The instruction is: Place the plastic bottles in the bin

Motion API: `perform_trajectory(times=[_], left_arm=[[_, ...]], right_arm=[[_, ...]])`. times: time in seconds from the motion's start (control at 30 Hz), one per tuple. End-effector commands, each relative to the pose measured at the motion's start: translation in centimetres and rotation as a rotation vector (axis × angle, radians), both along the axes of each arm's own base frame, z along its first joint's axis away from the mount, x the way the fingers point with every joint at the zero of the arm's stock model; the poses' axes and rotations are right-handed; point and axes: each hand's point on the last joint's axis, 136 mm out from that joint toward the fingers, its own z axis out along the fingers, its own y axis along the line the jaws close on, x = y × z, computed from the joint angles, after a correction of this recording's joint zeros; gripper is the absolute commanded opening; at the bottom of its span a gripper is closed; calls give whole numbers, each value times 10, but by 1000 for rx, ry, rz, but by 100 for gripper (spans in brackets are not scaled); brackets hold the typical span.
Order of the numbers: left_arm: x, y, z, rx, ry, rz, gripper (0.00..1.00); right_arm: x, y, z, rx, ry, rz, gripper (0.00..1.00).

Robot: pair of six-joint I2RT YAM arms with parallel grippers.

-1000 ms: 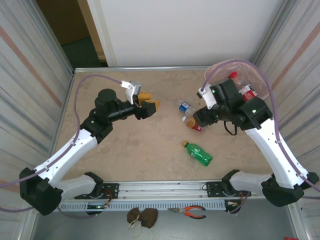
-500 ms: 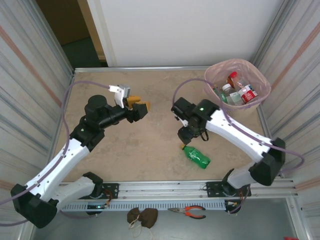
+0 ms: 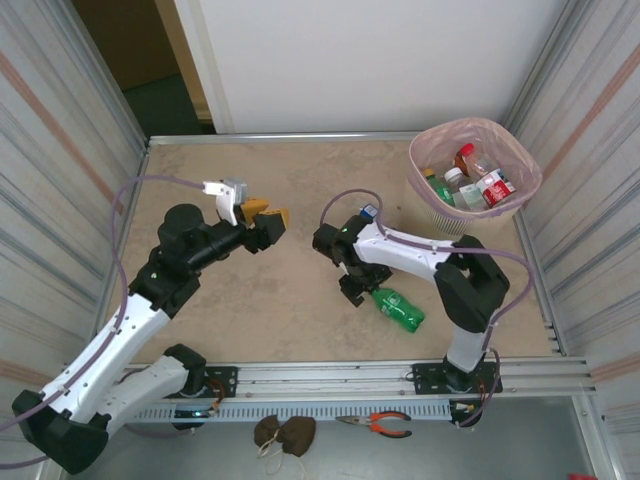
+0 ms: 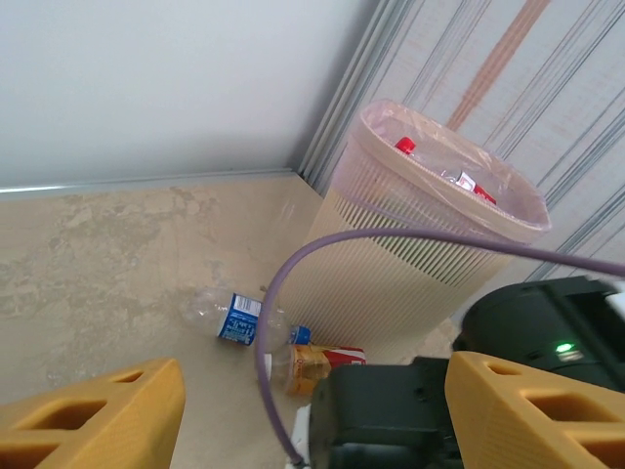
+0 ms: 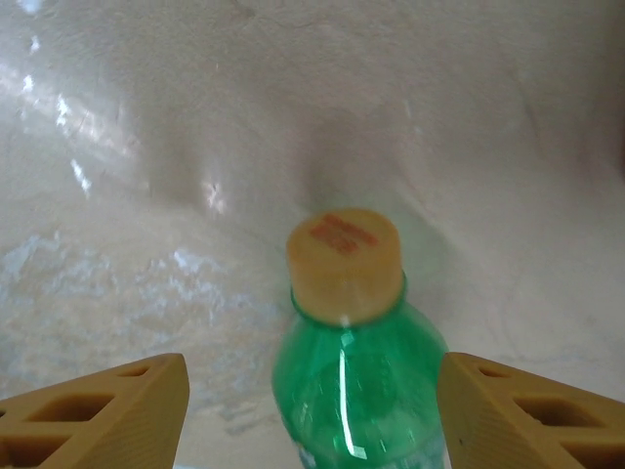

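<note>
A: How does the right end effector [image 5: 312, 376] stand?

B: Wide. Its yellow fingers [image 5: 107, 410] flank a green bottle [image 5: 354, 391] lying on the surface [image 5: 146, 147]. There's a gap on each side, and neither finger touches it. The bottle's yellow cap [image 5: 344, 256] points straight ahead of the end effector.

A: And the left end effector [image 3: 265, 214]?

B: Also spread wide, holding nothing.

A: Where's the bin [image 4: 391, 264]?

B: Ahead of the left end effector and a little to its right. It's upright, with a pink liner [image 4: 508, 210] folded over the rim. Several bottles [image 3: 470, 185] lie inside, one with a red cap [image 4: 405, 146].

A: Anything else loose?

B: Two more, lying on the surface between the left end effector and the bin. One is a blue-labelled bottle [image 4: 234, 319], and just beside it is a red-labelled bottle [image 4: 317, 360].
</note>
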Motion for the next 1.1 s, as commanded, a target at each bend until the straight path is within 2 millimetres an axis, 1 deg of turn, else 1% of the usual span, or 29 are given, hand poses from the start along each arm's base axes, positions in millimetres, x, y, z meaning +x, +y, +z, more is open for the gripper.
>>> perform_trajectory(times=[0.0,0.1,0.2,0.4,0.63,0.8,0.87,0.97,1.07], left_arm=[[1,8,3,-13,-4,34,71],[1,8,2,-13,-3,37,71],[1,7,3,-13,-6,30,71],[2,5,1,-14,-1,22,71],[2,4,0,-13,1,22,71],[1,6,1,-10,-2,24,72],[1,6,0,-9,-2,24,72],[1,6,1,-9,-2,23,72],[1,7,2,-11,-7,26,72]], right_arm=[[1,-1,-22,-27,26,8,65],[2,-4,-36,-58,45,11,62],[3,-11,-45,-104,52,14,58],[1,-14,-51,-114,62,13,52],[0,-15,-49,-112,58,14,45],[2,-14,-46,-110,48,16,35],[2,-14,-45,-107,46,14,33],[3,-13,-40,-101,41,9,32],[5,-8,-29,-65,25,2,31]])
